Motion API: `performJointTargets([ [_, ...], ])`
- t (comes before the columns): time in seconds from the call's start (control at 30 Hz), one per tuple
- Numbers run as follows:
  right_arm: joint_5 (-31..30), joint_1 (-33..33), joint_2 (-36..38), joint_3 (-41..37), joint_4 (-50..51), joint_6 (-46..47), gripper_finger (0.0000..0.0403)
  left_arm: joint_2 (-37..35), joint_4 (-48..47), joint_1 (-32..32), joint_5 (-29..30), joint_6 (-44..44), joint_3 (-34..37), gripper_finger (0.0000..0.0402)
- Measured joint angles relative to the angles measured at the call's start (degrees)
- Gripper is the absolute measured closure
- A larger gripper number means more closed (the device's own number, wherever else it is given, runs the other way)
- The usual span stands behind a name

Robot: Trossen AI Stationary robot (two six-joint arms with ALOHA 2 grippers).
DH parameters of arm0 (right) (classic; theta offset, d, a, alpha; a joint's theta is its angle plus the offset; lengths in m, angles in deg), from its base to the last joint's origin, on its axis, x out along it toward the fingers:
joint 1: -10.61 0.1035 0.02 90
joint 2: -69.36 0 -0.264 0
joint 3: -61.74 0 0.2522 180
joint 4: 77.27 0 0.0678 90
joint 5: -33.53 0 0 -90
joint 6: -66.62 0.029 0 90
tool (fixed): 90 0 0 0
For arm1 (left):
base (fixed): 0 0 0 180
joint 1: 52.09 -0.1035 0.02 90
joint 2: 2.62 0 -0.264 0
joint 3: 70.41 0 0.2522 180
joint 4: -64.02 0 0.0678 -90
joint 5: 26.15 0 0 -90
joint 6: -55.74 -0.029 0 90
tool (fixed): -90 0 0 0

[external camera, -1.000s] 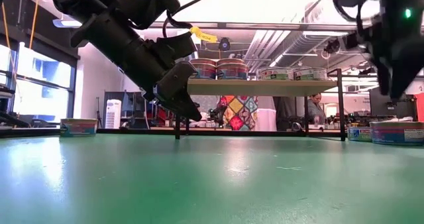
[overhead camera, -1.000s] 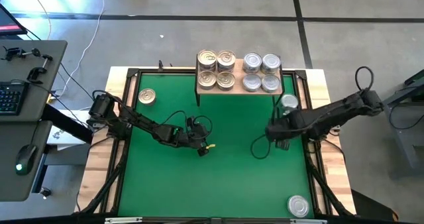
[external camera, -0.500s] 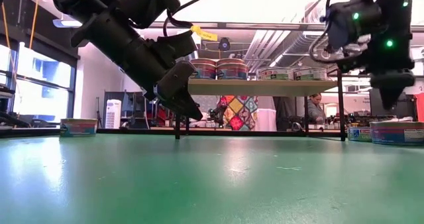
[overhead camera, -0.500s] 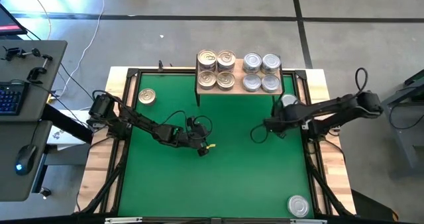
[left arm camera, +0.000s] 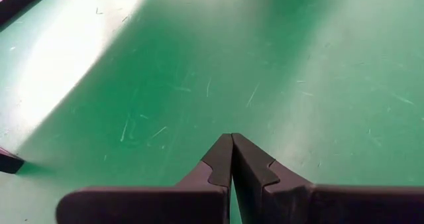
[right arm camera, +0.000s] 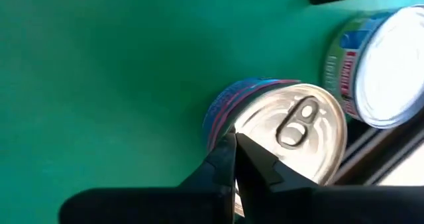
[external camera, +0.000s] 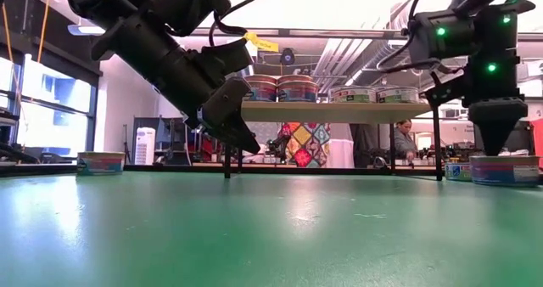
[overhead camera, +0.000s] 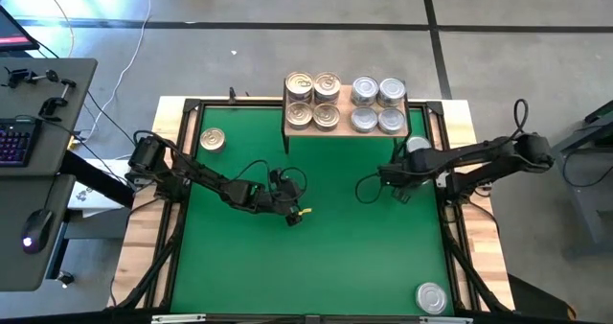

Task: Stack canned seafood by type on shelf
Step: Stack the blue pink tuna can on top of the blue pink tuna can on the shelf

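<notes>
Pressing fingers (left arm camera: 217,168) tight together on nothing, with the left gripper (overhead camera: 294,216) hanging over the middle of the mat (overhead camera: 326,266). Pinching the right gripper (right arm camera: 233,138) fully closed too, gripping nothing, tips poised at the rim of a pull-tab can (right arm camera: 291,128) by the mat's right edge, near the shelf (overhead camera: 347,131); impossible to tell whether touching.

Showing scuffed green matting inside a black frame on a pale wooden table (overhead camera: 144,247), standing on grey floor crossed by dark lines. Flanking it on the left, a desk (overhead camera: 57,94) carrying a keyboard (overhead camera: 14,142).

Looking level across the mat and taking in what the overhead camera is missing: windows (external camera: 47,92), ceiling ducts and a person (external camera: 405,138) sitting beyond the shelf. Revealing, through the right wrist camera, the pull-tab can's blue label and ring tab, plus a plain-lidded can (right arm camera: 384,65) lying just beside it. Hiding most of that spot from above under the right arm.

Sitting on the shelf: four golden cans (overhead camera: 313,102) at left and four silver cans (overhead camera: 377,105) at right, each group in a two-by-two block. Lying on the mat: a loose golden can (overhead camera: 213,140) at the far left and a loose silver can (overhead camera: 431,297) at the near right corner, both flat, round and lid-up.
</notes>
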Motion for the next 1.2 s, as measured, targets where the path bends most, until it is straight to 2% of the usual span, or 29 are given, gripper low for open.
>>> performJointTargets([
  [0.17,4.71,0.0,0.03,0.07,-4.33,-0.76,0.0402,-0.01,0.0,0.0,0.0,0.0,0.0,0.0401],
  [0.3,14.33,0.05,-0.07,-0.11,-14.0,-5.18,0.0403,-0.01,-0.02,0.0,0.0,0.02,0.0,0.0401],
  [0.43,27.61,2.4,-0.09,-0.02,-26.93,-13.66,0.0403,0.01,-0.04,0.0,0.0,0.03,0.0,0.0402],
  [0.5,30.98,4.64,-0.09,0.77,-30.75,-17.81,0.0403,-0.01,-0.04,0.0,0.0,0.04,0.0,0.0401],
  [0.57,29.26,6.87,-0.09,2.5,-31.5,-19.9,0.0403,0.01,-0.07,0.0,-0.02,0.04,0.0,0.0401],
  [0.63,24.04,8.8,-0.07,5.0,-29.25,-20.57,0.0403,0.01,-0.07,0.01,-0.02,0.04,0.0,0.0401],
  [0.8,10.36,10.86,-0.07,13.15,-13.49,-14.11,0.0402,0.01,-0.07,0.0,-0.02,0.04,0.02,0.0401],
  [0.83,9.15,10.82,-0.07,14.88,-9.58,-12.29,0.0401,0.01,-0.07,0.0,-0.04,0.04,0.02,0.0401],
  [0.9,11.56,10.43,-0.07,17.7,-2.72,-11.44,0.0397,0.01,-0.05,0.0,-0.04,0.04,0.02,0.0401],
  [1.0,13.01,10.16,-0.02,19.9,1.92,-12.44,0.0386,0.01,-0.07,0.01,-0.04,0.05,0.02,0.0401],
  [1.13,4.0,8.91,-0.01,19.49,3.94,-13.41,0.0376,0.01,-0.07,0.0,-0.07,0.08,0.02,0.0402],
  [1.2,2.55,8.58,-0.02,18.12,4.92,-16.31,0.0375,0.01,-0.07,0.02,-0.07,0.08,0.02,0.0401],
])
